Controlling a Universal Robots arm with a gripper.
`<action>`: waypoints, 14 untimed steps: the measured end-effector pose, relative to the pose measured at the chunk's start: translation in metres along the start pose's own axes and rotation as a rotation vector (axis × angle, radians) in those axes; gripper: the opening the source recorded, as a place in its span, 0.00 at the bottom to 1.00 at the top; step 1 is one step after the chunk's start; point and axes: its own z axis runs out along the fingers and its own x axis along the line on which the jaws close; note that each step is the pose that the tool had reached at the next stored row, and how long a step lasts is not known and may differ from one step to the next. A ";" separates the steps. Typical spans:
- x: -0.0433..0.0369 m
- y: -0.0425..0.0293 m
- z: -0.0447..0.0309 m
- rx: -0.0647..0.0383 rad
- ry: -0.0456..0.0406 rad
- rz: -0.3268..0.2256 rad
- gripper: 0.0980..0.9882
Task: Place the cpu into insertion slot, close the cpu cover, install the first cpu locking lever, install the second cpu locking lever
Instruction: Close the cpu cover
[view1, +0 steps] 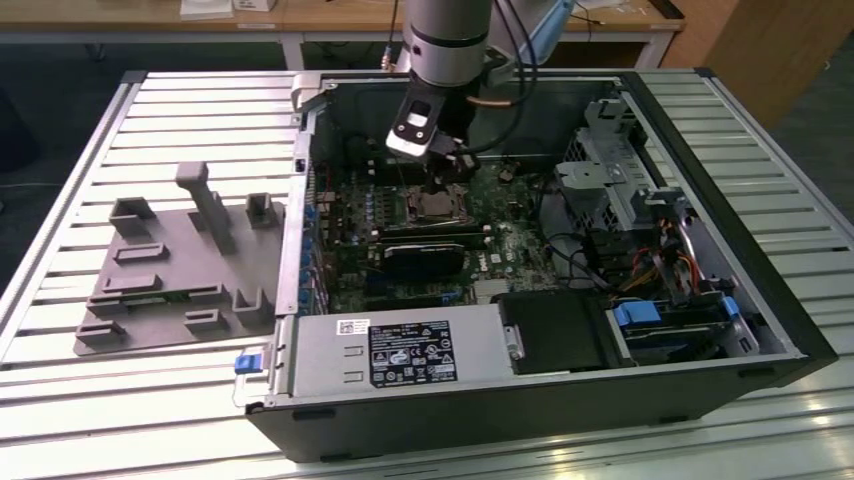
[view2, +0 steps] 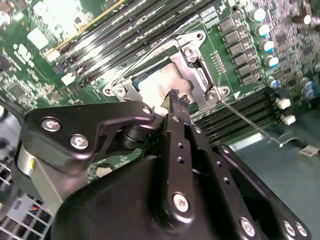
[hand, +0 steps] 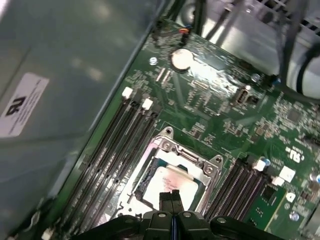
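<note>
silver cpu (hand: 172, 180): one, in insertion slot (hand: 150, 177)
gripper (hand: 170, 194): tips closed together (just above it)
exterior view: one grey fixture (view1: 160, 285)

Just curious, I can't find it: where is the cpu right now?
In both wrist views the cpu lies in the insertion slot on the green board, between the memory slot rows, close by the gripper.

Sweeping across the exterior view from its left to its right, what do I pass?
Grey fixture block on the slatted table → insertion slot on the green board → silver drive cage → the case's black side wall.
</note>
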 end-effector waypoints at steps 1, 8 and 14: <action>0.0000 0.0000 0.0001 0.000 0.0001 -0.020 0.00; 0.0000 0.0000 0.0004 0.001 0.0013 -0.147 0.00; 0.0000 0.0000 0.0007 0.001 0.0024 -0.253 0.00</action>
